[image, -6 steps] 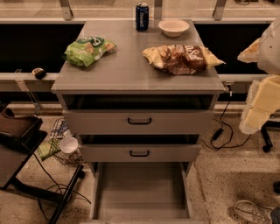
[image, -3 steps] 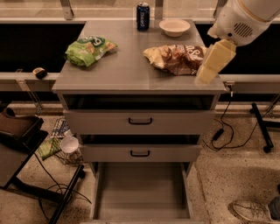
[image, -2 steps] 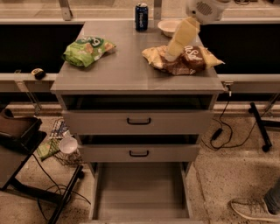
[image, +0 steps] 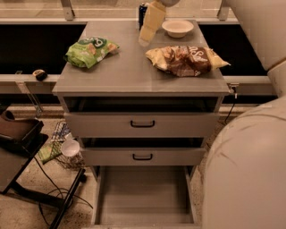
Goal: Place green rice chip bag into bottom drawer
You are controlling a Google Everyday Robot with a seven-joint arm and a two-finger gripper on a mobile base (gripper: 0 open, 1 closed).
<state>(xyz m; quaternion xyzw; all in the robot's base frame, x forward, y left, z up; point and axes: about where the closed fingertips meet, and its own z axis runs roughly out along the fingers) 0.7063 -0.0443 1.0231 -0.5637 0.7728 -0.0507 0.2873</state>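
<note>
The green rice chip bag [image: 91, 50] lies on the left of the grey cabinet top [image: 129, 74]. It is bright green with a white logo. My gripper [image: 151, 24] hangs over the back middle of the top, to the right of the bag and apart from it. It holds nothing that I can see. The bottom drawer [image: 145, 197] is pulled out at floor level, a wide flat grey tray with nothing in it. My arm's pale casing [image: 250, 156] fills the right side of the view and leaves the drawer's right edge in view.
A brown-and-yellow chip bag [image: 185, 59] lies on the right of the top. A white bowl [image: 178, 27] stands at the back, with a dark can [image: 142, 9] partly behind my gripper. The two upper drawers [image: 143, 125] have black handles. A dark stand, cables and a cup [image: 70, 147] sit on the floor at left.
My gripper has swung from the right side of the cabinet leftward to above the back middle of the top. The arm's casing now fills the right of the view. The bags have not moved.
</note>
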